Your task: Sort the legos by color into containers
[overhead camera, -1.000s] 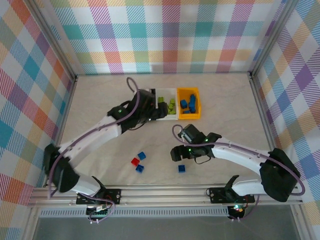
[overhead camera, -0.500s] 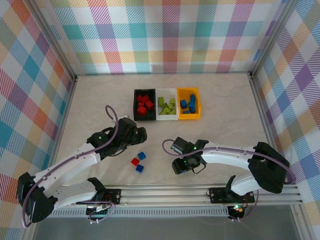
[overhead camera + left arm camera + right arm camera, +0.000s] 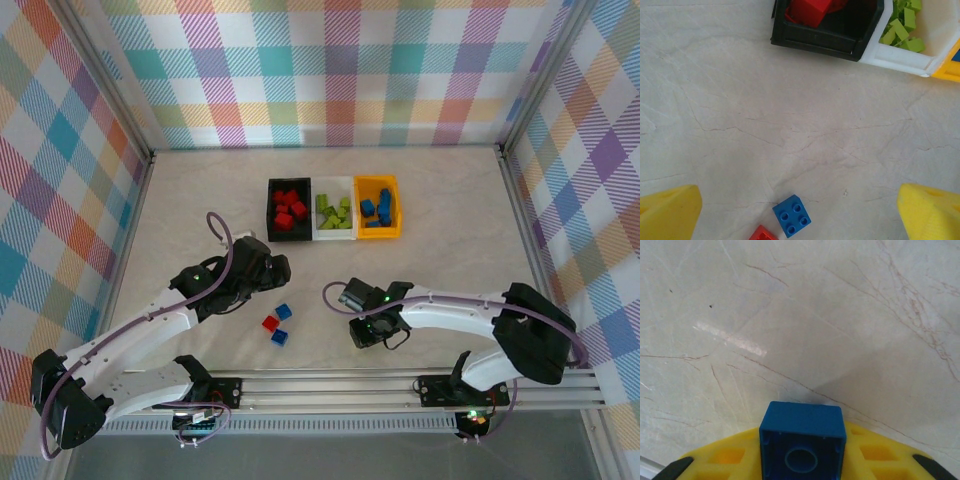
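As we look from above, our right arm bends low, right gripper (image 3: 372,331) down at the pale table's (image 3: 450,230) front; left gripper (image 3: 272,268) hangs spread. Left wrist: a loose blue plastic brick (image 3: 791,215), studs up. Right wrist: we pinch a small square blue studded brick (image 3: 802,440), hollow underside facing us.

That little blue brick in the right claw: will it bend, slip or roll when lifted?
Probably stiff: the blue brick shows sharp, square edges while squeezed in the right claw. Likely light, since its underside looks hollow. Smooth plastic might slip a little, but flat sides should stop rolling.
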